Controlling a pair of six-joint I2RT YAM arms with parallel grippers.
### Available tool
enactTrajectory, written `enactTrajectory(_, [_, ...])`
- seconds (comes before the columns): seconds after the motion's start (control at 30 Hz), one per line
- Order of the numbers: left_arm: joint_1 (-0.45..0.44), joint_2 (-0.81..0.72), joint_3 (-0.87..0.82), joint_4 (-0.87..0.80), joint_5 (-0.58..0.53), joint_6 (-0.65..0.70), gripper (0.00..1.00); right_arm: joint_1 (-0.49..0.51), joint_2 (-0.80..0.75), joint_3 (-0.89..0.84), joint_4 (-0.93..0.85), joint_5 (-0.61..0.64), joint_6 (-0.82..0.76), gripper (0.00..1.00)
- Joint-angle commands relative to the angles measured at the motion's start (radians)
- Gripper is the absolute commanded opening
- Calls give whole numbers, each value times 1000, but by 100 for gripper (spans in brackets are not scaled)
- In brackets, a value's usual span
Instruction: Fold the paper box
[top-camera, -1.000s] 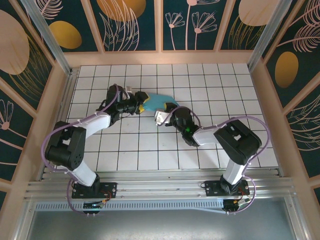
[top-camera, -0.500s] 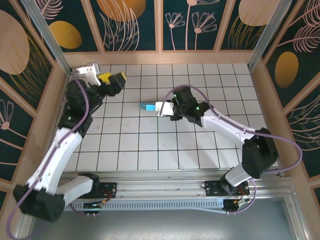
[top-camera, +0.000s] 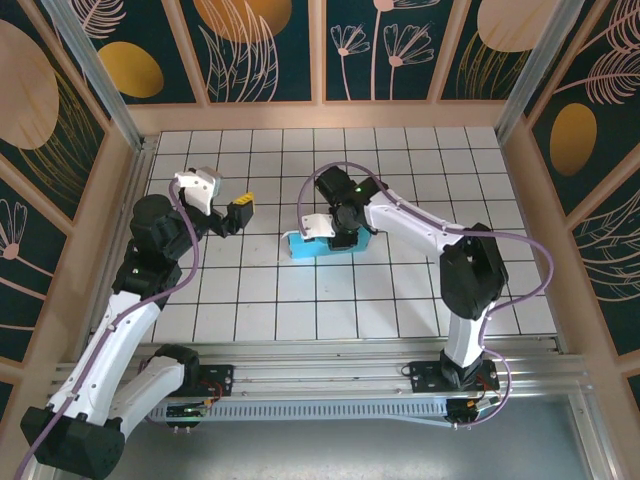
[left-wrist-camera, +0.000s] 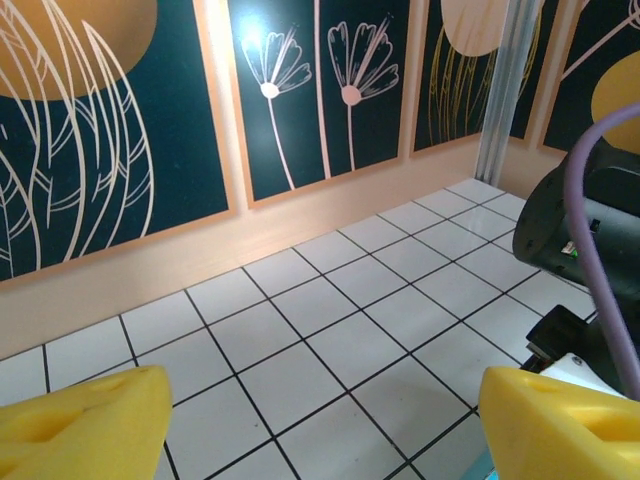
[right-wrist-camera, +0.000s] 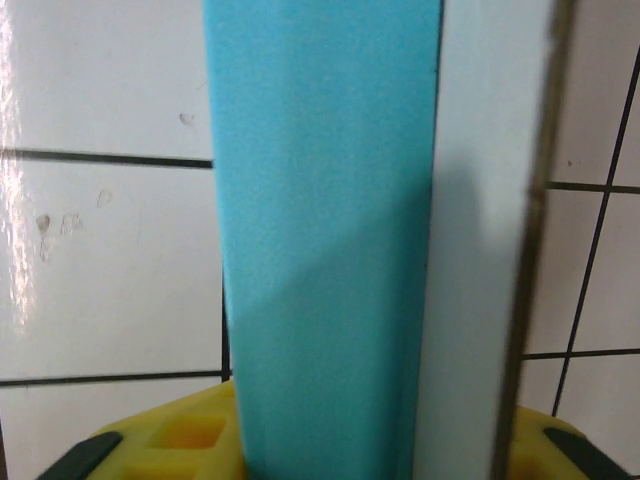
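Note:
The paper box (top-camera: 318, 246) lies on the white tiles near the middle as a shallow teal shape. My right gripper (top-camera: 335, 236) points down onto it from above. Seen from the right wrist, a teal wall of the box (right-wrist-camera: 320, 250) and a white face beside it stand between that gripper's (right-wrist-camera: 365, 445) yellow fingers (right-wrist-camera: 165, 445), and the card fills the gap. My left gripper (top-camera: 240, 211) hangs raised well left of the box, open. Its yellow fingertips (left-wrist-camera: 80, 425) stand wide apart in the left wrist view, with bare tiles between them (left-wrist-camera: 320, 430).
Wooden walls with dark painted panels (top-camera: 270, 50) close in the tiled floor (top-camera: 400, 290) on three sides. An aluminium rail (top-camera: 320, 375) runs along the near edge by the arm bases. The right arm's black body (left-wrist-camera: 590, 230) rises at the right of the left wrist view.
My left gripper has let go of the card, opened wide and drawn back up to the left. The right gripper has brought the box toward the near side; it now looks more compact.

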Motion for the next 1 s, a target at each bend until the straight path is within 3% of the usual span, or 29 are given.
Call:
enactTrajectory(0.0, [-3, 22, 5, 16, -19, -35, 79, 5, 38, 24, -17, -8, 64, 42])
enactTrajectory(0.23, [-3, 74, 28, -13, -2, -68, 78, -5, 24, 55, 1, -47, 75, 59])
enactTrajectory(0.67, [-3, 133, 45, -58, 79, -69, 76, -37, -6, 129, 20, -191, 163, 65])
enactTrajectory(0.77, [-3, 155, 63, -75, 99, -88, 75, -78, -59, 125, 83, -322, 260, 65])
enactTrajectory(0.87, [-3, 190, 92, -86, 101, -186, 71, -150, -132, 81, 193, -472, 473, 65])
enactTrajectory(0.97, [-3, 238, 105, -80, 227, -244, 68, -272, -212, -23, 328, -623, 744, 64])
